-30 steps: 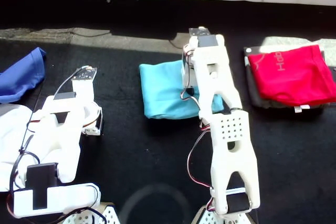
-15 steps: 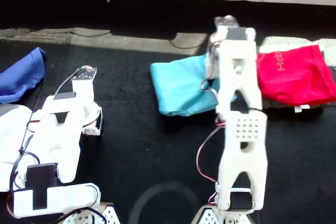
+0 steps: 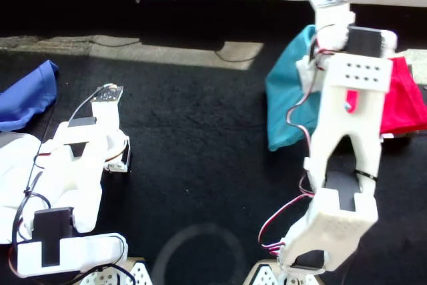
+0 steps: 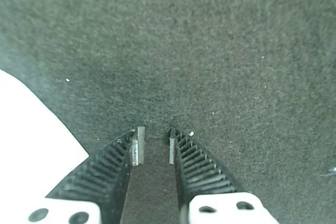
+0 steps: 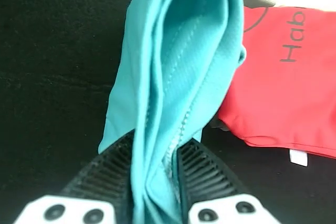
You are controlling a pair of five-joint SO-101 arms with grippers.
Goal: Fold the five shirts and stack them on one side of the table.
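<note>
One folded red shirt (image 3: pixel 403 101) is laid at the desk's (image 3: pixel 200 131) right; a folded teal shirt (image 3: pixel 290 105), gripped in the right jaws, is raised beside it. A blue shirt (image 3: pixel 27 95) and a white shirt (image 3: pixel 8 165) are yet to be folded. The left jaws are parted, empty.

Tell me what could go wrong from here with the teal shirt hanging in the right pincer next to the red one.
1. The right pincer pinches the teal shirt by one edge, its layers hanging loose; the fold may open when it is set down.
2. Its hanging end could drag over the red shirt and rumple or shift it.
3. In the high view the arm covers much of the red shirt, so alignment is hard to judge.
</note>
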